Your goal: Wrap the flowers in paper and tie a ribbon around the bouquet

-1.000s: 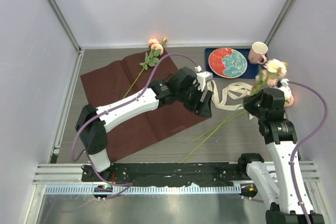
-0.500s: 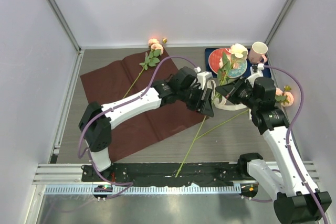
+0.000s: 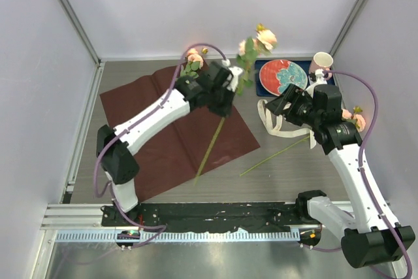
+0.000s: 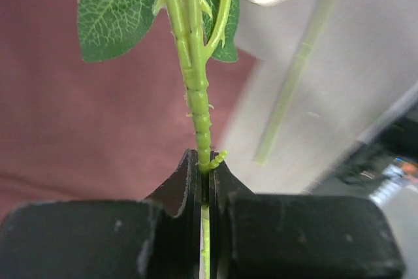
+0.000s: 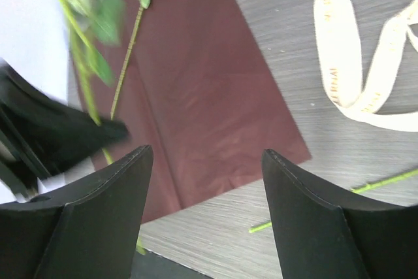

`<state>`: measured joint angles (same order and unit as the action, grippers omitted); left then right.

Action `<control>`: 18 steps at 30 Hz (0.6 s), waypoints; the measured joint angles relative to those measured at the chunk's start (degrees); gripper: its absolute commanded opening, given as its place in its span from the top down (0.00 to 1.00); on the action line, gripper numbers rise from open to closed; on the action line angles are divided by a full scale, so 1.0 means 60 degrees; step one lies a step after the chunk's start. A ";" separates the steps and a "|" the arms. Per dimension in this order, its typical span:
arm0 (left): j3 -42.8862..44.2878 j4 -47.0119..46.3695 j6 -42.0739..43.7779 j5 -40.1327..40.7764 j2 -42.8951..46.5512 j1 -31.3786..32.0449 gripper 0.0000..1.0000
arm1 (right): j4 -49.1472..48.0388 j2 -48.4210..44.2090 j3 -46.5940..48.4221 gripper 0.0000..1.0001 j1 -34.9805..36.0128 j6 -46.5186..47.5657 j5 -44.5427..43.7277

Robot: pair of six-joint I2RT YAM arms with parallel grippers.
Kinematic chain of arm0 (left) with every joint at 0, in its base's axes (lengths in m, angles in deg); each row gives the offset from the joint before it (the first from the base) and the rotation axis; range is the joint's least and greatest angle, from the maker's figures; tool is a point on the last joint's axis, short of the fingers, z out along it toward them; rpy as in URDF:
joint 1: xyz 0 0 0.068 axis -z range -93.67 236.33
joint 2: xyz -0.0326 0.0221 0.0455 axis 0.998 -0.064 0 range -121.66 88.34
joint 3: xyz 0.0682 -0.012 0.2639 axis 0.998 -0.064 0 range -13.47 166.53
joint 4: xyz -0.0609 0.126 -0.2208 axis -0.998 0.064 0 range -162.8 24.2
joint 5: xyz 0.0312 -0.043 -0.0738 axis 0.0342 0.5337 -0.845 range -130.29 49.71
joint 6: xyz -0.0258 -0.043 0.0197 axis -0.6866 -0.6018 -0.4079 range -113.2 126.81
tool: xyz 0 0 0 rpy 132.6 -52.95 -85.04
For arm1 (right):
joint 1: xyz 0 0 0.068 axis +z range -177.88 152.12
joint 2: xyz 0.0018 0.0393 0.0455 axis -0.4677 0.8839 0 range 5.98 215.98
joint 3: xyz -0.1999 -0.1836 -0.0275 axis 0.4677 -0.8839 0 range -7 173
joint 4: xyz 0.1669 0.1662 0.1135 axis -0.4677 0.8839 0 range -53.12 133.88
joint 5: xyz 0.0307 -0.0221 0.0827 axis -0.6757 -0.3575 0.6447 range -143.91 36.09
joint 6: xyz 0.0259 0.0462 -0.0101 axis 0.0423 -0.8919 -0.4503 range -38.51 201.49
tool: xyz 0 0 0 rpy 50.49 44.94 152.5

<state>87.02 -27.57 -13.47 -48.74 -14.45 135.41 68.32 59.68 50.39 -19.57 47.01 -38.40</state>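
My left gripper (image 3: 221,101) is shut on the green stem (image 4: 196,89) of a peach-pink rose (image 3: 264,37). It holds that flower above the dark red paper (image 3: 173,138), with the stem's free end hanging down over the sheet's near edge. The jaws pinch the stem just below a leaf pair (image 4: 114,11). A second rose (image 3: 189,63) lies on the paper's far part. A third rose (image 3: 353,119) lies on the table at the right, behind my right arm. The cream ribbon (image 3: 281,122) loops on the table right of the paper. My right gripper (image 3: 279,106) hangs open and empty above the ribbon (image 5: 339,76).
A red and teal plate (image 3: 283,76) sits on a small dark blue mat, with a pink cup (image 3: 321,65) beside it at the back right. The third rose's thin stem (image 5: 385,181) lies across the table near the paper's right corner. Walls enclose the table on three sides.
The rose has passed from my right gripper to my left. The right gripper opened and let go; the left shut on the stem and carried the flower back and left over the paper.
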 measured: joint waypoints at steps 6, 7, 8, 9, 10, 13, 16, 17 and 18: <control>0.2342 0.1749 0.2004 0.1672 -0.1617 -0.2528 1.00 | 0.0743 0.0029 0.0058 0.27 -0.0004 0.0696 -0.0390; 0.2973 0.2084 0.2339 0.1938 -0.2251 -0.2983 1.00 | 0.0780 0.0029 0.0047 0.27 0.0000 0.0743 -0.0379; 0.3388 0.2233 0.2630 0.2153 -0.2758 -0.3300 1.00 | 0.0790 0.0011 0.0018 0.27 0.0000 0.0772 -0.0379; 0.3858 0.2415 0.2936 0.2342 -0.3293 -0.3574 1.00 | 0.0809 -0.0018 -0.0029 0.27 0.0000 0.0790 -0.0372; 0.4335 0.2608 0.3198 0.2506 -0.3832 -0.3763 1.00 | 0.0831 -0.0051 -0.0091 0.27 0.0000 0.0812 -0.0361; 0.5679 0.3140 0.3887 0.2980 -0.5271 -0.3952 1.00 | 0.0980 -0.0102 -0.0266 0.28 0.0000 0.0852 -0.0313; 0.6102 0.3246 0.4510 0.3319 -0.6062 -0.3905 1.00 | 0.1180 -0.0102 -0.0393 0.28 0.0000 0.0878 -0.0273; 0.6102 0.3326 0.4666 0.3344 -0.6186 -0.3912 1.00 | 0.1202 -0.0109 -0.0448 0.28 0.0000 0.0882 -0.0266; 0.6102 0.3384 0.4772 0.3351 -0.6277 -0.3923 1.00 | 0.1206 -0.0117 -0.0510 0.28 0.0000 0.0885 -0.0262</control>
<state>123.63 -7.26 15.17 -28.63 -52.10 111.87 75.55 58.98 47.33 -19.57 52.32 -39.98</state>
